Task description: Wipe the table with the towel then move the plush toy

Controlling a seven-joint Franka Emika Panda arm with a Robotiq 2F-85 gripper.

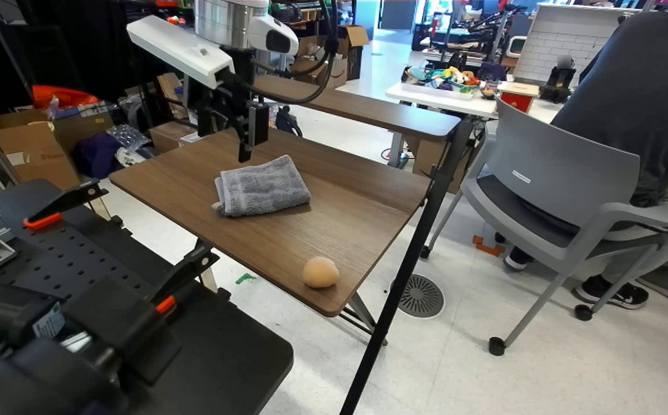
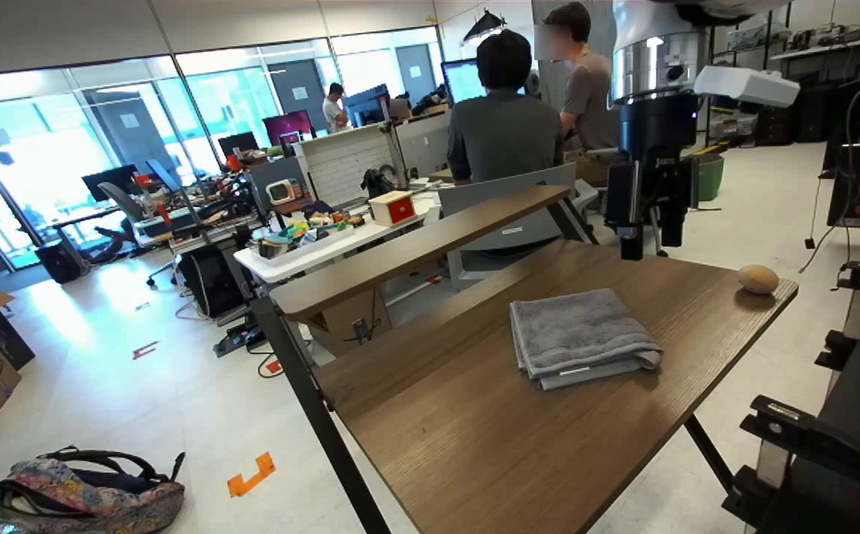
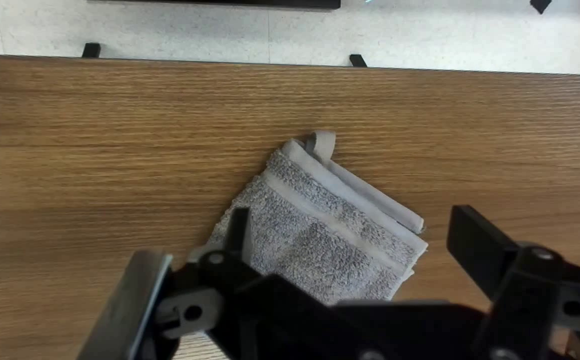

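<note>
The table [image 1: 362,216] has a brown wood-grain top, seen in both exterior views [image 2: 474,437] and the wrist view [image 3: 119,125]. The grey towel [image 1: 264,187] lies folded on it, in both exterior views [image 2: 582,337]. The round tan-orange plush toy [image 1: 320,272] sits near a corner, also in an exterior view [image 2: 758,279]; only a sliver shows at the wrist view's left edge. My gripper [image 1: 251,138] is open and empty above the table, also in an exterior view [image 2: 651,243]. In the wrist view its fingers [image 3: 352,225] stand apart over the towel, whose lower part they hide.
A narrower raised wooden shelf [image 1: 362,109] runs along one long side of the table, on black legs [image 2: 318,415]. A black bench [image 1: 212,340] with clamps [image 1: 181,276] stands off the opposite side. A grey chair [image 1: 558,144] with a seated person is beyond the shelf end.
</note>
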